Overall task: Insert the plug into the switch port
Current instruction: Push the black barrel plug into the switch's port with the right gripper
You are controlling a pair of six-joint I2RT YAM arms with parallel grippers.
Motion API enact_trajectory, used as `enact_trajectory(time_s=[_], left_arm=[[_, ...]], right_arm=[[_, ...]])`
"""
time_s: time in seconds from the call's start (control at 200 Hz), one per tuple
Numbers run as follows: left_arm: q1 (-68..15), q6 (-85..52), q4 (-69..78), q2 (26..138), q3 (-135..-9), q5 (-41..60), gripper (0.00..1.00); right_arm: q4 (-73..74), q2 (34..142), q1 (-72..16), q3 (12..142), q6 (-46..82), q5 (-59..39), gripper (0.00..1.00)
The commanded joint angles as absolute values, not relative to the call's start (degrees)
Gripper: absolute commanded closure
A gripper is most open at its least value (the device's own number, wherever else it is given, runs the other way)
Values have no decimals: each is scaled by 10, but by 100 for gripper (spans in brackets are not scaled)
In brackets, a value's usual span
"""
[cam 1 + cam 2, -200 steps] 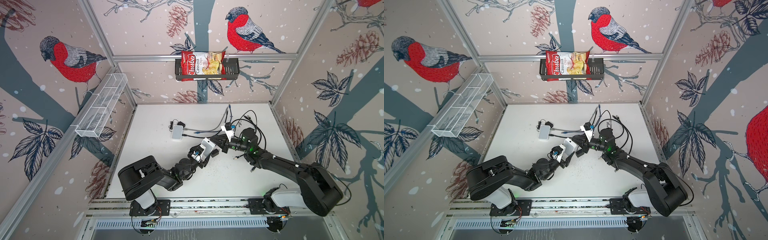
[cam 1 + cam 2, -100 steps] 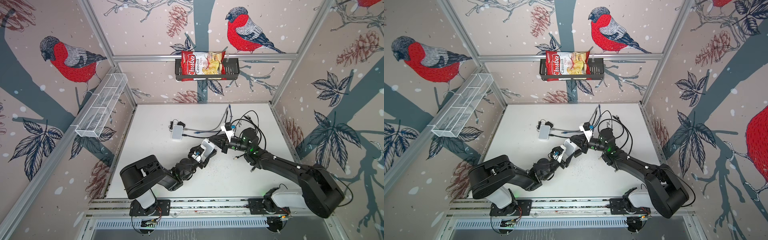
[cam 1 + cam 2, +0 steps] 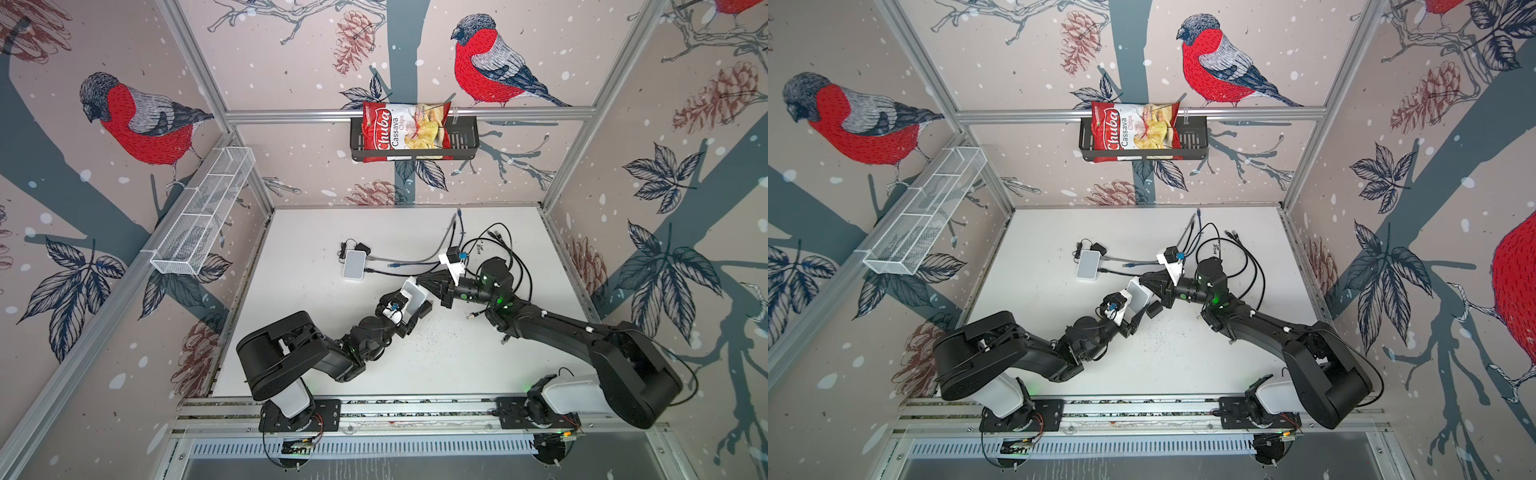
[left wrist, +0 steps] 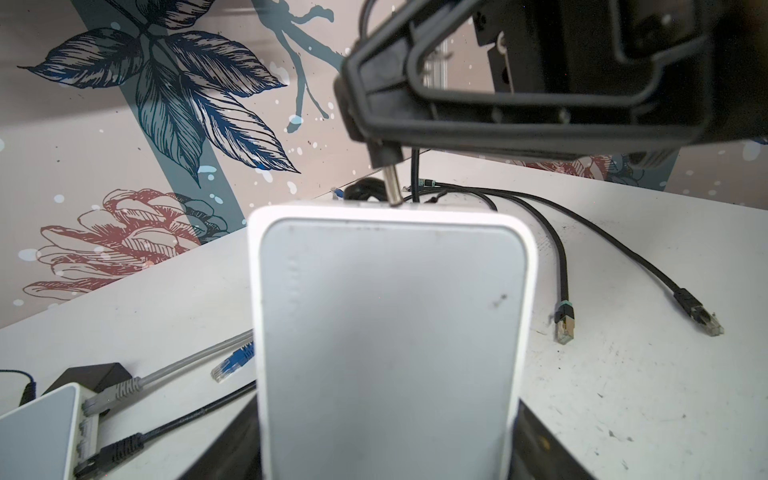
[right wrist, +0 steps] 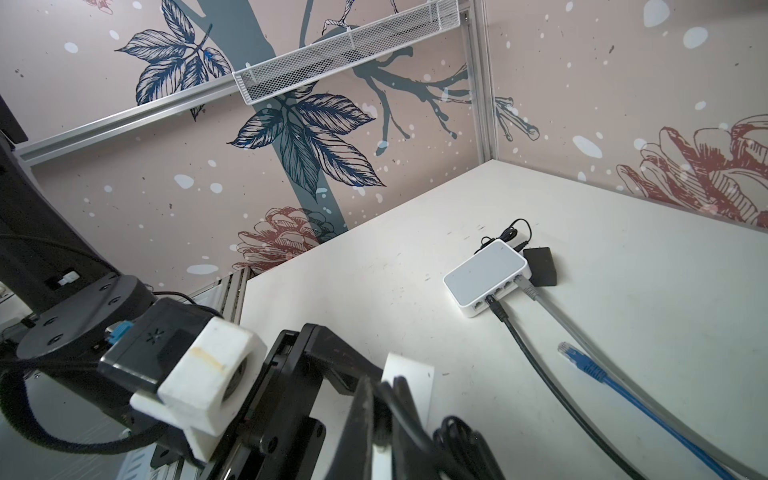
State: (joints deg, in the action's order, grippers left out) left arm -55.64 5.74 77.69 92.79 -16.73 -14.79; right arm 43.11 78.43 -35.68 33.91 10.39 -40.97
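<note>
- The left tool is clamped on the sides of a white switch, held up off the worktop near its middle.
- The right tool is pressed together on a black plug. The plug's metal tip meets the switch's far edge, but whether it has entered the port cannot be told.
- A second switch lies flat toward the back left, well apart from both tools, with a grey and a black cable in its ports.
- A blue cable end lies loose beside those cables.
- A black cable end rests on the right rear.
- Open worktop stretches in front of the tools.
</note>
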Motion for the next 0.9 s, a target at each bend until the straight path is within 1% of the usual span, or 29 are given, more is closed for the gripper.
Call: enact_trajectory(time_s=[0.0, 0.285, 0.445, 0.575, 0.896], left_arm=[[-556, 46, 822, 925, -168, -132, 45], [-556, 40, 838, 926, -164, -132, 45], [-555, 22, 902, 926, -147, -158, 45], [-549, 4, 946, 922, -139, -164, 45], [-543, 10, 950, 905, -158, -155, 46]], right_arm=[[451, 793, -358, 346, 107, -410, 96], [469, 800, -361, 353, 115, -413, 96], [463, 797, -361, 342, 113, -405, 96], [453, 794, -362, 332, 111, -403, 96], [386, 787, -383, 331, 79, -378, 96]])
